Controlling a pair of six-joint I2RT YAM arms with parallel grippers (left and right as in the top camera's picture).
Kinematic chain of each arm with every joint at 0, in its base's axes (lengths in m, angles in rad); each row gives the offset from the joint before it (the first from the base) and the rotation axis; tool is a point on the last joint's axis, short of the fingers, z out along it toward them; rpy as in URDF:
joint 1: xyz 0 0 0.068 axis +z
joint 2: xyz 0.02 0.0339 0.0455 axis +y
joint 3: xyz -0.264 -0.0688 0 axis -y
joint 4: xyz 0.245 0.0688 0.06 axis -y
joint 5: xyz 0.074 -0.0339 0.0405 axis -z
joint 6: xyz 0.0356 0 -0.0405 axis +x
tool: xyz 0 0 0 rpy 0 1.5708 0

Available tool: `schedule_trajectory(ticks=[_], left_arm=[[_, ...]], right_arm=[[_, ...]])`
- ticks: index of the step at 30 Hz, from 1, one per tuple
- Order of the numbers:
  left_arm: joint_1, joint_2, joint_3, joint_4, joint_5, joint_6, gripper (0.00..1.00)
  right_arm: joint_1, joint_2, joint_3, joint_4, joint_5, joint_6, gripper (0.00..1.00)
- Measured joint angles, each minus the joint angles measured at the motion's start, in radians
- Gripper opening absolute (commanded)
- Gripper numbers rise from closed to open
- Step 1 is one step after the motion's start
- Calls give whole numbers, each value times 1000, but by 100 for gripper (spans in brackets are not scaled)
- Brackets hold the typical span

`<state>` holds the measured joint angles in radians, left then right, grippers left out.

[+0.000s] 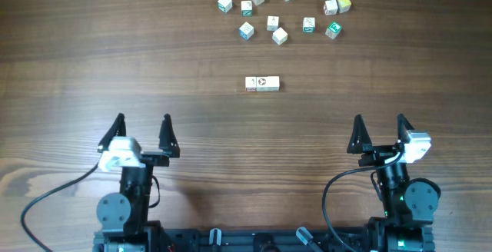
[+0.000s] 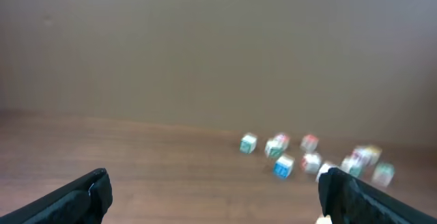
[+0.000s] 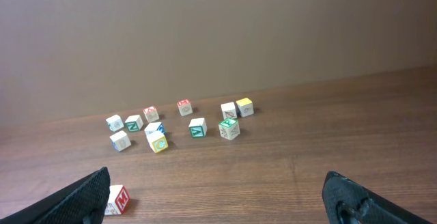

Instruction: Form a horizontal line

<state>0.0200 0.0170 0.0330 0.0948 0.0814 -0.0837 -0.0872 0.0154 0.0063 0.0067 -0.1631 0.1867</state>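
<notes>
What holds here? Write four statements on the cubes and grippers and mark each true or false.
1. The left gripper holds a cube. False: it is open and empty.
2. The right gripper is open. True.
3. The row lies nearer both grippers than the loose cubes do. True.
4. The row touches the loose cubes. False: they lie apart.
</notes>
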Motion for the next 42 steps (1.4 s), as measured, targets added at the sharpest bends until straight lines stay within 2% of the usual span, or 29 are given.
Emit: schedule_trajectory(ticks=[8, 42], left_arm=[[0, -3, -23, -165, -34, 76, 100], [0, -3, -23, -166, -54, 83, 100]], right_arm=[[0, 0, 0, 0, 0, 0, 100], [0, 0, 0, 0, 0, 0, 100]])
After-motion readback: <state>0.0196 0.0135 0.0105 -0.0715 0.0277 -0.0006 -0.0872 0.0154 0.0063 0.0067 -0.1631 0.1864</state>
